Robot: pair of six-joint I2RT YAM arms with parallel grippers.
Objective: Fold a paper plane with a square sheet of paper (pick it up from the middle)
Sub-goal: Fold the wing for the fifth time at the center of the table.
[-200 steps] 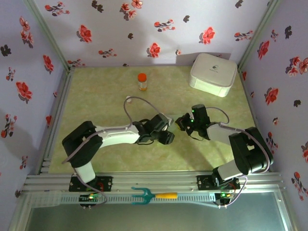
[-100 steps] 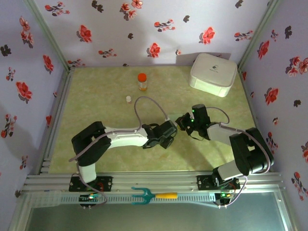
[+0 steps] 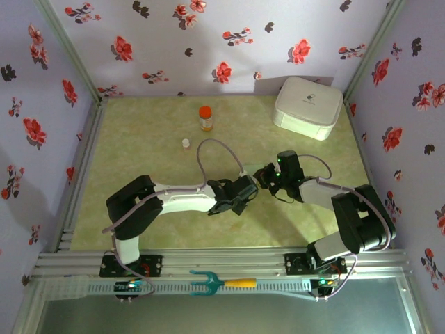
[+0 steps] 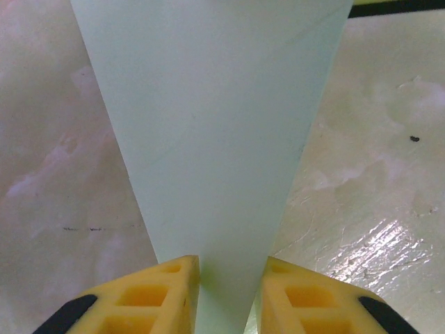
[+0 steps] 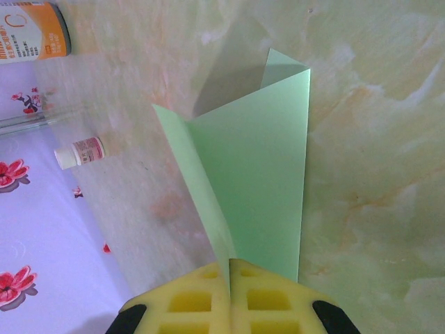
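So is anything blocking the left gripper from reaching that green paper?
Nothing visible does. The square sheet of paper already runs between the parted jaws of the left gripper, and the right gripper is shut on the same sheet.

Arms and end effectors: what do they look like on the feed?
Both arms have black joints and white links. A grey cable loops over the left arm; a green light glows on the right arm. Left end effector and right end effector share yellow, black-backed fingers with rectangular cut-outs.

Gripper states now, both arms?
left gripper: open, green paper between its fingers.
right gripper: closed, pinching the same green paper.
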